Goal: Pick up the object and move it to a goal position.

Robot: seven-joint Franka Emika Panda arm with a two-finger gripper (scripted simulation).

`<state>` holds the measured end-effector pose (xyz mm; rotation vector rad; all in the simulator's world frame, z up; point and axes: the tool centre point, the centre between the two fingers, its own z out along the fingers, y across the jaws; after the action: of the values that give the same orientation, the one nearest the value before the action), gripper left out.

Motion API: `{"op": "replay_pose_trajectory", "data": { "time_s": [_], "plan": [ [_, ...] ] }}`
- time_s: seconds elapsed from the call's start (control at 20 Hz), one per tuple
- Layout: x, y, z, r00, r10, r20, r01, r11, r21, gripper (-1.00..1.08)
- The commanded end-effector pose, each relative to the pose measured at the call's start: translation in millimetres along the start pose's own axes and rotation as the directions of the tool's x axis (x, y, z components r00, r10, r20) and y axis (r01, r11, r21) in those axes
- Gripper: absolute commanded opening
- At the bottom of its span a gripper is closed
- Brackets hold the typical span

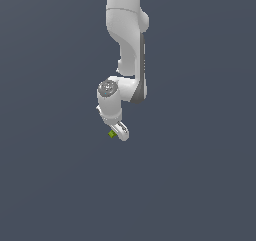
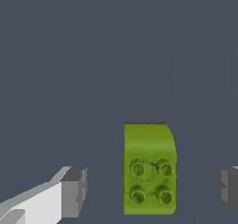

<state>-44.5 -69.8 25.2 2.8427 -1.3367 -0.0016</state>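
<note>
From the exterior view I see the gripper (image 1: pixel 119 131) low with the block (image 1: pixel 111 134) at its nine o'clock and bare floor all round, while the wrist view shows the fingers (image 2: pixel 74 191) spread wide astride that small, rigid, likely light studded piece (image 2: pixel 148 169), whose flat long sides I judge best to pinch.
</note>
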Motion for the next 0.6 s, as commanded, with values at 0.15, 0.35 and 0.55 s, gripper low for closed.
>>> {"op": "replay_pose_trajectory", "data": {
  "time_s": [0.15,0.35,0.55],
  "plan": [
    [0.5,-0.7,12.7,1.000,0.001,-0.001,-0.001,1.000,0.001,1.00],
    [0.5,-0.7,12.9,1.000,0.001,-0.001,-0.001,1.000,0.001,-1.00],
    [0.5,-0.7,12.9,1.000,0.001,-0.001,-0.001,1.000,0.001,-1.00]
  ]
}}
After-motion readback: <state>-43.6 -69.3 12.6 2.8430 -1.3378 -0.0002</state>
